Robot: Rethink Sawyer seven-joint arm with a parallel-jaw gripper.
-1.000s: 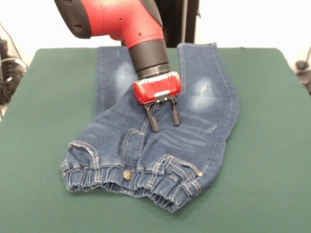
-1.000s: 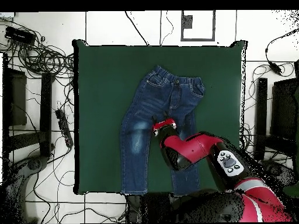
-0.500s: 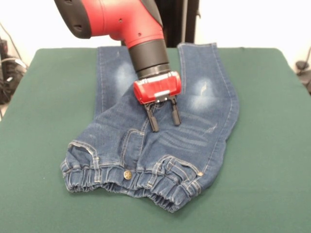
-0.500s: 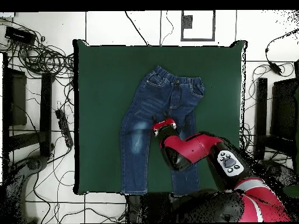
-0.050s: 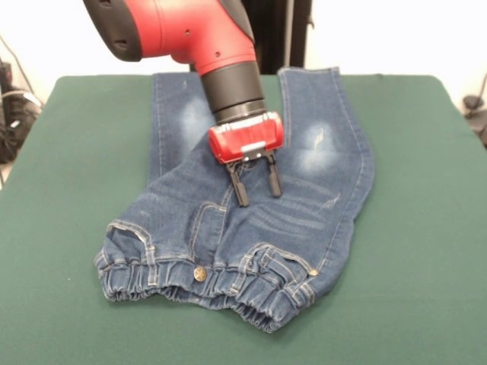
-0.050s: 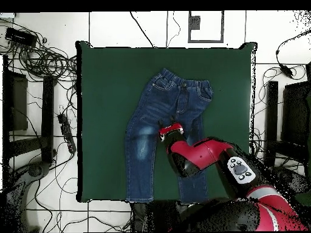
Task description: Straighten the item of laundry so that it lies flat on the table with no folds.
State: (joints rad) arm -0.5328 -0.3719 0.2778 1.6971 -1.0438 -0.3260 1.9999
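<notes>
The item of laundry (image 5: pixel 304 220), a small pair of blue denim jeans (image 6: pixel 159 106), lies spread on the green table (image 5: pixel 76 152), waistband toward the front edge in the front view and both legs running to the far side. The gathered waistband is bunched and the right hip bulges outward. Faded patches mark both thighs. My gripper (image 5: pixel 257 184) hangs just over the crotch area, open, with nothing between its black fingers (image 5: pixel 240 188). In the overhead view the red gripper (image 6: pixel 170 130) sits between the two legs, and the arm hides part of the right leg.
The table (image 6: pixel 103 79) has wide bare green surface on both sides of the jeans. Cables (image 6: pixel 42 60) and dark equipment lie on the tiled floor to the left of the table in the overhead view.
</notes>
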